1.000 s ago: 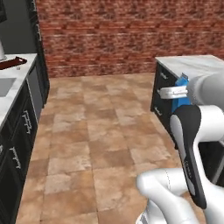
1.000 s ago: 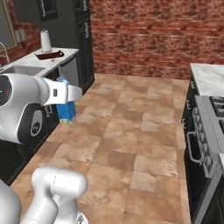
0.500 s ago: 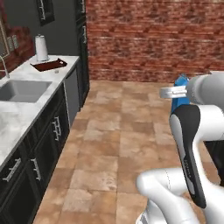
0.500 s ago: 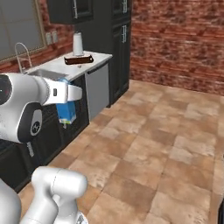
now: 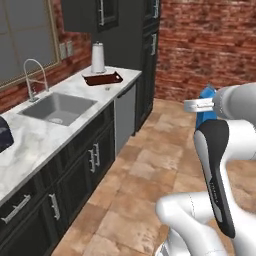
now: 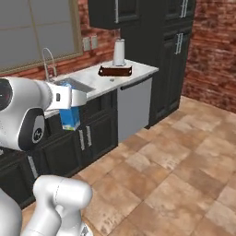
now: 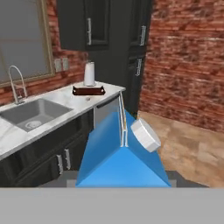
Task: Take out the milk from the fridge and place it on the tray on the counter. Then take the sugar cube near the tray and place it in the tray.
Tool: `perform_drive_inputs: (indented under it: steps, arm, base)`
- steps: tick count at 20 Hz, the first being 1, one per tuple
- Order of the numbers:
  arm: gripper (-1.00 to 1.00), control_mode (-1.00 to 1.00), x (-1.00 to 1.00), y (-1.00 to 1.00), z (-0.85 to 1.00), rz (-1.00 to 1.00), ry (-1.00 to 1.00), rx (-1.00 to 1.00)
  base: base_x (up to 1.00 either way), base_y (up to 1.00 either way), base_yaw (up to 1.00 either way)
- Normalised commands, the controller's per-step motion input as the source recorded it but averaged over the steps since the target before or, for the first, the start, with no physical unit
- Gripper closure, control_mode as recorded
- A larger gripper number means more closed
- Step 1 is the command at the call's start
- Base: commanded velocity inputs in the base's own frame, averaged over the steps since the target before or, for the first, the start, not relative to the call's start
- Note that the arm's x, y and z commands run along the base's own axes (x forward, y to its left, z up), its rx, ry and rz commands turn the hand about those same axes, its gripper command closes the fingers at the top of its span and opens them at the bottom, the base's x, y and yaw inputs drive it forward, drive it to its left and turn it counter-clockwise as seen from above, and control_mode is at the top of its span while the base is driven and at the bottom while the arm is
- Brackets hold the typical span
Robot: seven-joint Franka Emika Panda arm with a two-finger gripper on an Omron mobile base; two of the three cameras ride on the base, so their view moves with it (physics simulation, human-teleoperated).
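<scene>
My gripper [image 6: 73,99] is shut on the milk, a bright-blue gabled carton [image 6: 70,118] with a white cap, carried in the air beside the counter [image 6: 103,85]. The carton [image 5: 205,102] peeks out behind my forearm in the left base view and looms at the bottom of the hand view [image 7: 122,162], hiding my fingertips. The reddish-brown tray [image 5: 102,78] [image 6: 115,71] [image 7: 89,90] lies at the counter's far end, well ahead of the carton. A tiny pale sugar cube [image 5: 108,89] [image 6: 111,79] sits just in front of it. The fridge is out of view.
A white paper-towel roll [image 5: 98,57] stands behind the tray. The grey sink [image 5: 57,107] with its faucet [image 5: 32,75] lies mid-counter. A dark object [image 5: 2,135] sits on the near counter end. A grey dishwasher [image 6: 133,108] and tall dark cabinets [image 6: 173,55] follow; tiled floor lies to the right.
The base has turned and driven, so both base views now face the sink counter and the tray looks nearer. The milk stays held in my gripper.
</scene>
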Motion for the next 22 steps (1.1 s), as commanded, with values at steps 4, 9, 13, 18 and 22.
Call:
perform_drive_inputs:
  steps: [4,9,13,18,22]
  arm:
    - [1.00,1.00,0.00,0.00,0.00,0.00,0.00,0.00]
    - [1.00,1.00,0.00,0.00,0.00,0.00,0.00,0.00]
    - [1.00,1.00,0.00,0.00,0.00,0.00,0.00,0.00]
    - [1.00,1.00,0.00,0.00,0.00,0.00,0.00,0.00]
    - [1.00,1.00,0.00,0.00,0.00,0.00,0.00,0.00]
  base:
    - [1.00,-0.56,0.54]
    - [1.00,-0.60,0.51]
    - [1.00,-0.59,0.52]
    - [1.00,-0.62,0.54]
    - [0.83,-0.88,0.44]
